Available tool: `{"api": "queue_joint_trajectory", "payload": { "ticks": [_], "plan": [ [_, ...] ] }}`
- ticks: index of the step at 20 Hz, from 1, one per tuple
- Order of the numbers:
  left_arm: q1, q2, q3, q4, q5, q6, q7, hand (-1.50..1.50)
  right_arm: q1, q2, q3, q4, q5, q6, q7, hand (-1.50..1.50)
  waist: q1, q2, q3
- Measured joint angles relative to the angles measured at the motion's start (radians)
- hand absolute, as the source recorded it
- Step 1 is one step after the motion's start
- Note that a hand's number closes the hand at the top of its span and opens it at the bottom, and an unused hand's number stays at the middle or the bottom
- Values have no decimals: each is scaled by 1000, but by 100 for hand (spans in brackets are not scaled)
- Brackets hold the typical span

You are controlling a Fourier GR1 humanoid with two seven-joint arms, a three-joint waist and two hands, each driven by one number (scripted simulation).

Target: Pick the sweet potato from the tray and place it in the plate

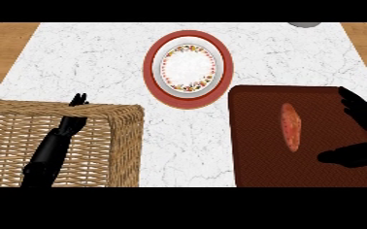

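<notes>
A sweet potato [290, 127], long, narrow and reddish-orange, lies on a dark brown tray [258, 140] at the right side of a white marbled tabletop [86, 63]. It sits near the tray's middle, its length running from the far side toward the near side, and nothing touches it.

The right hand [351, 126] comes in from the picture's right edge, over the tray's right border. Its black fingers [350, 101] show at the tray's far right corner, and its thumb [337, 156] shows lower down, near the right edge. Fingers and thumb are spread wide apart, with the gap between them facing the sweet potato. Both stay clear of it, just to its right.

Beyond the tray's far left corner, close to it, stands a round plate [189, 68] with a broad red rim, a band of small flowers and a white centre. It holds nothing.

At the left a woven wicker basket [108, 140] fills the near left part of the tabletop. The left hand [72, 122] is seen over the basket, its black forearm rising from the lower edge. Its fingers [77, 99] are straight and point toward the far side, their tips at the basket's far rim. It holds nothing.

A small grey object [307, 24] shows at the top edge, cut off, too little to name.
</notes>
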Motion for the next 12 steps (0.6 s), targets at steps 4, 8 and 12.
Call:
{"api": "queue_joint_trajectory", "payload": {
  "ticks": [4, 8, 12],
  "plan": [
    [5, 1, 4, 0, 6, -7, -13, 0, -36, 25, 37, 72, 29, 48, -27, -150, -1, -1, 0],
    [9, 1, 7, 8, 6, -3, -29, 0, -74, 48, 52, 128, 37, 89, -43, -150, -5, -3, 2],
    [11, 1, 8, 16, 8, -3, -46, 0, -99, 75, 77, 173, 52, 130, -66, -150, -7, -5, 5]
  ]
}}
